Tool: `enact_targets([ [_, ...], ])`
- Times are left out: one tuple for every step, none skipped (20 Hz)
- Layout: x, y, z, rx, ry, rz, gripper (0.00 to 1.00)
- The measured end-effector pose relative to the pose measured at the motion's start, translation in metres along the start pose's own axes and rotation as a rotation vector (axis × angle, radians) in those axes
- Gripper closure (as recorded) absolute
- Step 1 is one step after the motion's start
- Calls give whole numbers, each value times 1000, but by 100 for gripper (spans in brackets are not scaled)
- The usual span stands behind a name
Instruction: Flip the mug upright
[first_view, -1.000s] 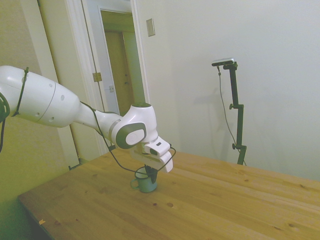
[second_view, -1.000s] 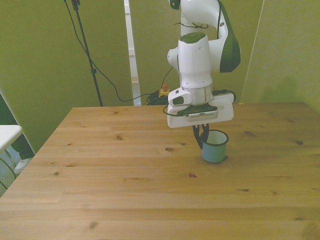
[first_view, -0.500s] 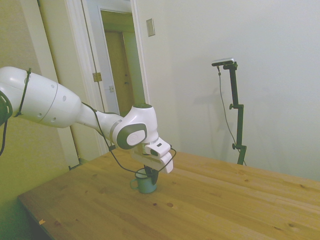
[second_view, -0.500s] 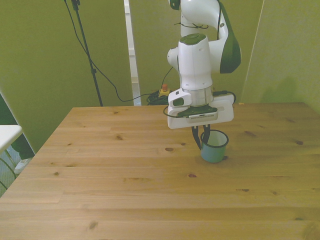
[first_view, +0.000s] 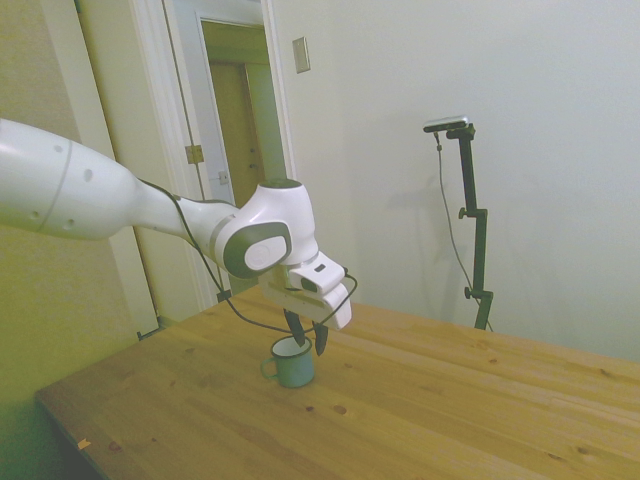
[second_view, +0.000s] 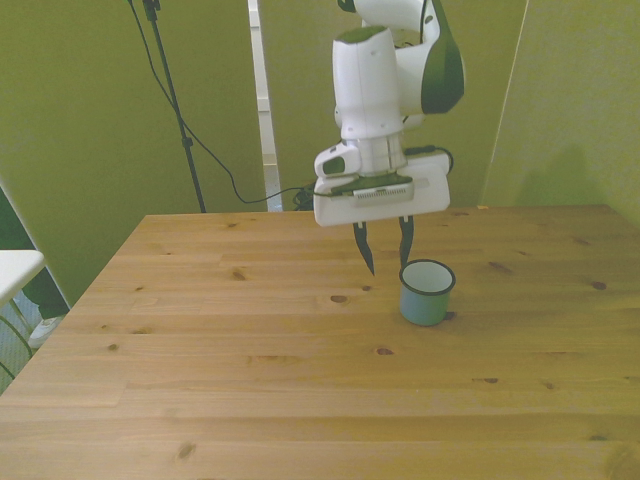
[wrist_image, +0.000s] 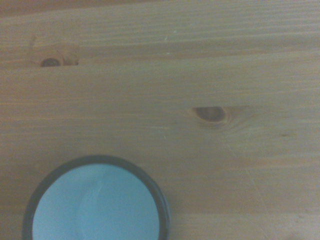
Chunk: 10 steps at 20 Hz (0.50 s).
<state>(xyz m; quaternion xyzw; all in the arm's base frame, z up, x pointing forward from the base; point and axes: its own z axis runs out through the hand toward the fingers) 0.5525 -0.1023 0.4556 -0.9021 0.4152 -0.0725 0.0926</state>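
A small blue-teal mug (second_view: 427, 292) stands upright on the wooden tabletop (second_view: 300, 380), mouth open to the ceiling. Its rim reads as a dark ring around a pale interior in the wrist view (wrist_image: 97, 202), and a small loop handle juts from the side that faces the side view's left (first_view: 291, 363). The body is plain, with no brand, label or lettering that can be read on it.

In the front view, the mug sits toward the 2 o'clock part of the tabletop, well apart from the near edge. The end effector (second_view: 384, 246) hangs just above, off the mug's 10 o'clock side, its two dark fingers spread apart and gripping nothing; one fingertip (second_view: 405, 240) is just over the rim, the other fingertip (second_view: 365, 252) is outside it. From the side, the end effector (first_view: 306, 335) likewise clears the mug, not touching it. Two dark knots mark the bare wood beside the mug in the wrist view.
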Motion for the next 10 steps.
enact_targets([
  [-5, 6, -13, 7, 8, 0, 0],
  [-13, 12, -25, 12, 17, -6, 0],
  [-23, 18, -37, 21, 22, -11, 0],
  [-34, 23, -47, 31, 30, -17, 0],
  [-45, 28, -56, 40, 36, -23, 0],
  [-56, 33, -63, 48, 40, -28, 0],
  [-66, 37, -68, 52, 44, -34, 0],
  [-77, 42, -71, 51, 49, -40, 0],
  [-86, 47, -72, 50, 52, -44, 0],
  [-94, 51, -73, 51, 53, -48, 0],
])
